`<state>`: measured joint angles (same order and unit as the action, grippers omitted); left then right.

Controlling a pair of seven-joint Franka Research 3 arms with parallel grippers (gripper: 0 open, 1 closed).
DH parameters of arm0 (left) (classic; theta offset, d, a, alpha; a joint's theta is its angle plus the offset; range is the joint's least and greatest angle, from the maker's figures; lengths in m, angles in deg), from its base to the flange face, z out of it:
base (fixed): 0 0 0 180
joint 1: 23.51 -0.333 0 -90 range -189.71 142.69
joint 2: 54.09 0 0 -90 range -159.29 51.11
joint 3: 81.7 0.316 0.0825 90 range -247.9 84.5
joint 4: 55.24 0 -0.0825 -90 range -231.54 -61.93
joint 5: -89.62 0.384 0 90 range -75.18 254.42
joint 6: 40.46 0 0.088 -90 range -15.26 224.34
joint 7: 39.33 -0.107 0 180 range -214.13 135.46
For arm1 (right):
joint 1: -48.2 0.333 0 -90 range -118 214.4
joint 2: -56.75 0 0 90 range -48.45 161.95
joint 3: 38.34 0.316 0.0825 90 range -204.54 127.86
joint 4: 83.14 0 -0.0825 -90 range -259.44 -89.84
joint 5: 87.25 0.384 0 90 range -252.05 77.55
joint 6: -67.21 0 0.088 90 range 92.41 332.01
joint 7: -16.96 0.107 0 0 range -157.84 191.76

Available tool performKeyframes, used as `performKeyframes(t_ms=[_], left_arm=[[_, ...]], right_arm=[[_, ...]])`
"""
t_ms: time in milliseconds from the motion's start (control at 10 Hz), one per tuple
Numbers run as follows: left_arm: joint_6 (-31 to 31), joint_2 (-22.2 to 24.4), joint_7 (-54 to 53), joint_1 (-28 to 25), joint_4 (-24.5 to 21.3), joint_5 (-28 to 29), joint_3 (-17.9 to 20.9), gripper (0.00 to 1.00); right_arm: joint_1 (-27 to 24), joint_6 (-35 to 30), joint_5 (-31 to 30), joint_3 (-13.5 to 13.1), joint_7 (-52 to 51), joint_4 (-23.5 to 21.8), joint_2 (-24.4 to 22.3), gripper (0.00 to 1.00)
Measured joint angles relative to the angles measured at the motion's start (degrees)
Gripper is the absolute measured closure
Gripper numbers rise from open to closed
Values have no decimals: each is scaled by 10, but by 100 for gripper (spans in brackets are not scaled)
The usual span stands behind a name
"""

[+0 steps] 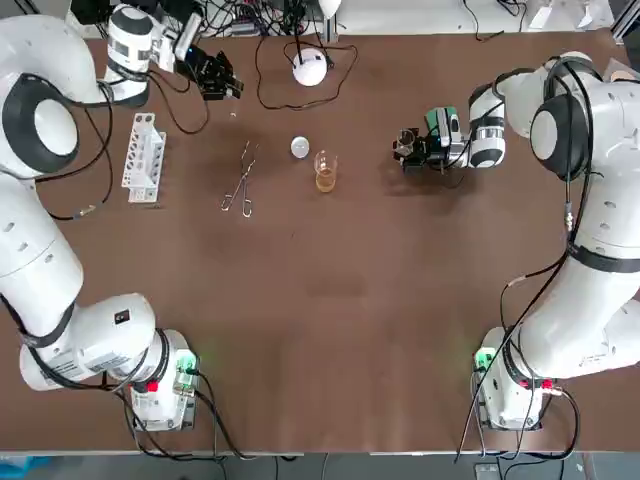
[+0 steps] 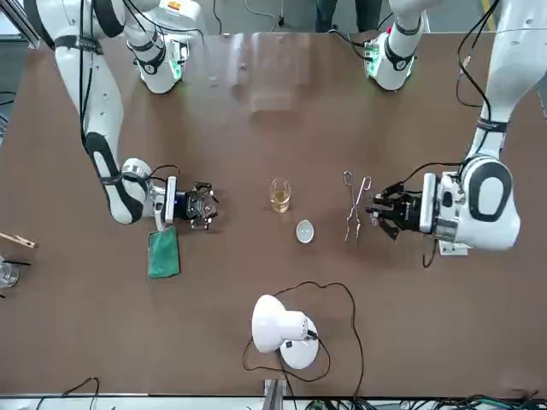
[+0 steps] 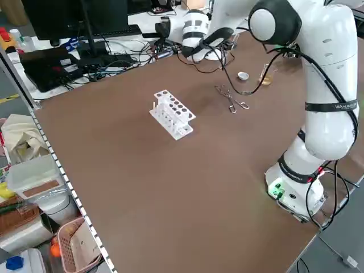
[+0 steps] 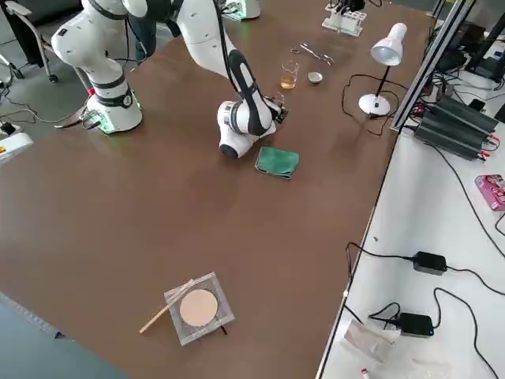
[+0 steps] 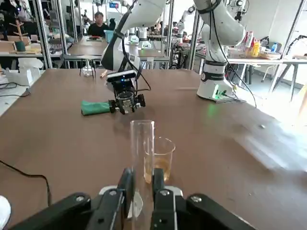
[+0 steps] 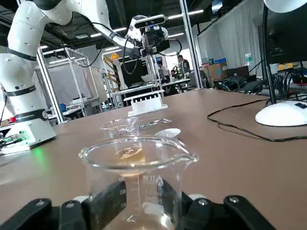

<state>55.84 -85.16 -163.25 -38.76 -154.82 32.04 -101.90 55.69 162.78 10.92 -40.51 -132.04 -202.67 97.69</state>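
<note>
Out over the desk [image 1: 330,320] our left gripper [image 5: 142,179] pinches a glass tube [image 5: 142,143]; our right gripper [image 6: 140,199] clasps a beaker [image 6: 139,163]. Both look fragile and slippery: hold low.

Even overhead light here, soft shadows; pale glare on the table [image 2: 272,81] at my end; ceiling strips [image 6: 177,16] glow bright.
</note>
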Motion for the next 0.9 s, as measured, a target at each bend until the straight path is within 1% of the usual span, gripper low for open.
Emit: performKeyframes(t_ms=[300,600,800,900], left_arm=[[55,4,45,61,-7,-4,0,79],[115,20,91,122,-14,-5,2,79],[152,28,116,150,-27,1,3,79],[168,28,132,157,-29,15,3,79]], right_arm=[[-2,1,1,-2,0,-3,2,62],[-3,4,1,-4,0,-3,2,62],[-4,5,2,-5,-1,-3,2,62],[-4,6,3,-5,-1,-3,2,62]])
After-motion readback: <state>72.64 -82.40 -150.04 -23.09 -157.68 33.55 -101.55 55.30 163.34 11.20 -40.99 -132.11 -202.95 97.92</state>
